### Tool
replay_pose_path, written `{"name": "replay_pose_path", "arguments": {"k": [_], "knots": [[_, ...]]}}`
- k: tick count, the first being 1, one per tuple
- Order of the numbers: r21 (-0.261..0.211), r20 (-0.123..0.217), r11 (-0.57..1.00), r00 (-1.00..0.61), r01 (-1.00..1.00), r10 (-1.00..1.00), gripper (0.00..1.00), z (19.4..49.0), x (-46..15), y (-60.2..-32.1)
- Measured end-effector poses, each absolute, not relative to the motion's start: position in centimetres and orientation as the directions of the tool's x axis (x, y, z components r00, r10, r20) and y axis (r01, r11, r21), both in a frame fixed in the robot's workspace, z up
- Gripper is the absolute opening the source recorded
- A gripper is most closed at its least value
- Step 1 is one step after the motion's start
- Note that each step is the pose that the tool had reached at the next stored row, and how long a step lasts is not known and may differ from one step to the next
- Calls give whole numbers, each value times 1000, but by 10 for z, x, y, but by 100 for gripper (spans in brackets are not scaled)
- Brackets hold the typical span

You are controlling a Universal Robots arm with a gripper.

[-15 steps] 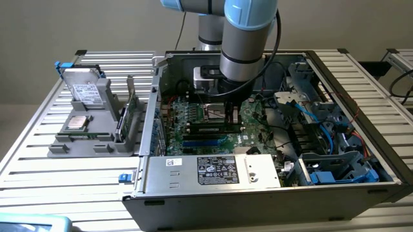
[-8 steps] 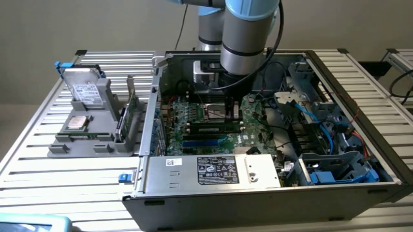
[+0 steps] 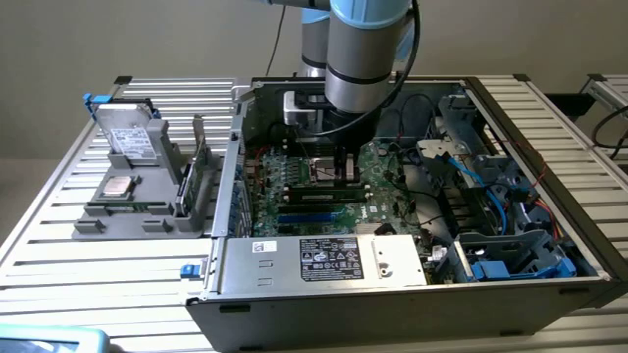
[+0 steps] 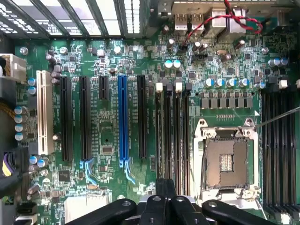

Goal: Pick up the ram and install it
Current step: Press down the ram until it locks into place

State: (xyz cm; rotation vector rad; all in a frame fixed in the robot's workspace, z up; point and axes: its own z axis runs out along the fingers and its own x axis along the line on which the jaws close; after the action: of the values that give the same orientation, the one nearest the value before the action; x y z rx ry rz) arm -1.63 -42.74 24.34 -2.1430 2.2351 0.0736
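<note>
**Gripper closed above the memory slots, inside the open case**

My gripper (image 4: 166, 192) is shut, fingers together. Directly beneath it a thin dark strip, which I take for the ram (image 4: 168, 140), runs along a memory slot; I cannot tell whether I am pinching it. If the stick is tilted or off the slot, pressing could bend it or damage the motherboard (image 4: 108, 140). Around me, the case (image 3: 393, 305) holds board, cables and power supply (image 3: 324, 261). Farther off, the grey holder (image 3: 98, 220) on the table (image 3: 88, 272) carries the hard drive (image 3: 128, 136).
</note>
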Motion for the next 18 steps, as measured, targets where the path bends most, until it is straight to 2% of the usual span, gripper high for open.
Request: {"name": "replay_pose_path", "arguments": {"k": [18], "knots": [[1,-65,42,-42,-999,-997,11,242,-54,-427]]}}
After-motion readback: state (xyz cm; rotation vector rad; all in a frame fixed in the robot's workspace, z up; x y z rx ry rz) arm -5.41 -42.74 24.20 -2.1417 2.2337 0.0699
